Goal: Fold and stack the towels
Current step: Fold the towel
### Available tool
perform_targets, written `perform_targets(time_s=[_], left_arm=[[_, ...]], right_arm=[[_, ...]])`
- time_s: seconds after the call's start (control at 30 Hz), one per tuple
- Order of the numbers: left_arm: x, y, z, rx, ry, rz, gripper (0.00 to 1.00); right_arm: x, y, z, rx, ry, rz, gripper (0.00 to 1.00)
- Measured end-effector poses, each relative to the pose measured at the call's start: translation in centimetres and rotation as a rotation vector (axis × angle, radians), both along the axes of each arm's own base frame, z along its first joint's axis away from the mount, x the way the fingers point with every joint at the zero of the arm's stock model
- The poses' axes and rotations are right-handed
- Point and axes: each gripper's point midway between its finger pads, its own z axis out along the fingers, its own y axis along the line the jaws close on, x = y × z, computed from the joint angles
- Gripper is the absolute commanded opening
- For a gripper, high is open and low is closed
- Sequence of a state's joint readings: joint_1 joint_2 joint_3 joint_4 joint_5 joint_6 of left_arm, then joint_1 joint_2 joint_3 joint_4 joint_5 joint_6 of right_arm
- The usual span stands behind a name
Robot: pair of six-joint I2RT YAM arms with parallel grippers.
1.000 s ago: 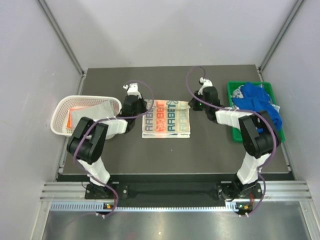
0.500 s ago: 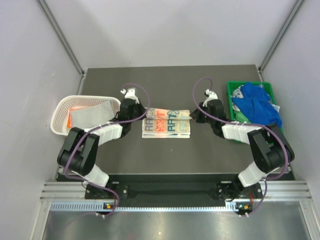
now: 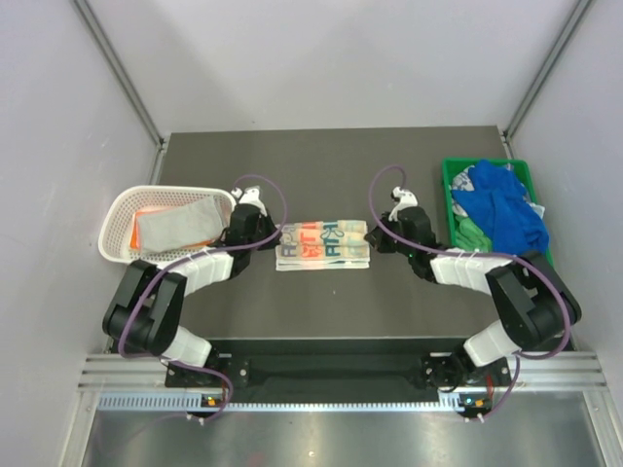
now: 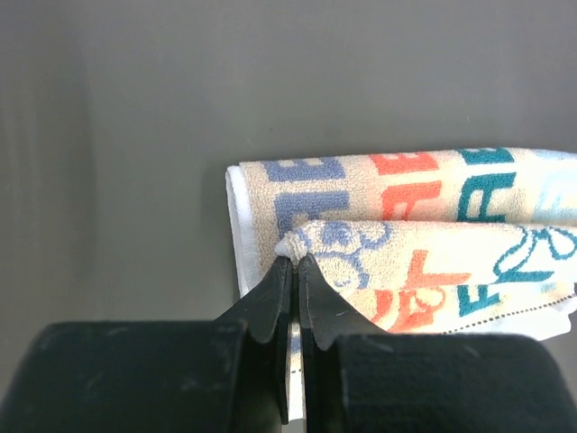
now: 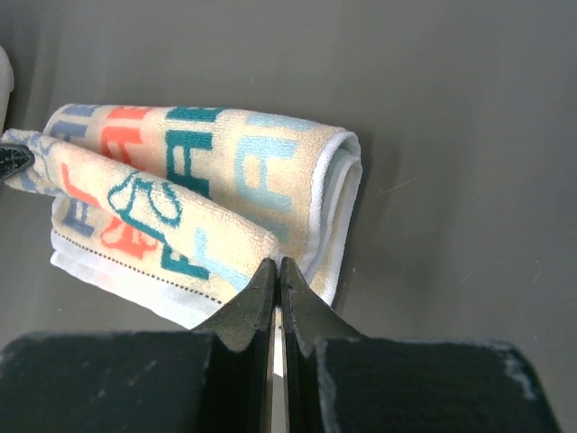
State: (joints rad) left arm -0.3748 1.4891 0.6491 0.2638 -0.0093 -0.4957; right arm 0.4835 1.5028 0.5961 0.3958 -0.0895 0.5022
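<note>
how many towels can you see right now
At least 6: the lettered towel mid-table, pinched by the left gripper and right gripper; an orange towel and a white towel in the basket; a blue towel, a green towel and a grey-and-white patterned towel in the green bin. More may be hidden under the blue one.

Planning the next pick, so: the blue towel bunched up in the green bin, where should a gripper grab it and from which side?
Probably a raised fold on top of the blue towel, coming straight down. It lies in a crumpled heap with no clear corner showing, and the walls of the green bin block a sideways approach.
</note>
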Motion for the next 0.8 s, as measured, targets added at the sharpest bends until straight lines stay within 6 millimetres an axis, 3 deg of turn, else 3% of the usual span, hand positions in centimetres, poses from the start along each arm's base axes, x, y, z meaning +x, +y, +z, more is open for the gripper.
perform_targets(time_s=[0.47, 0.8], left_arm=[[-2.0, -0.5, -1.5, -0.025, 0.052, -0.055, 0.11], [-2.5, -0.4, -0.7, -0.031, 0.05, -0.056, 0.23]], right_arm=[[-0.3, -0.4, -0.4, -0.013, 0.0, -0.016, 0.0], [-1.7, -0.3, -1.7, -0.015, 0.026, -0.004, 0.04]])
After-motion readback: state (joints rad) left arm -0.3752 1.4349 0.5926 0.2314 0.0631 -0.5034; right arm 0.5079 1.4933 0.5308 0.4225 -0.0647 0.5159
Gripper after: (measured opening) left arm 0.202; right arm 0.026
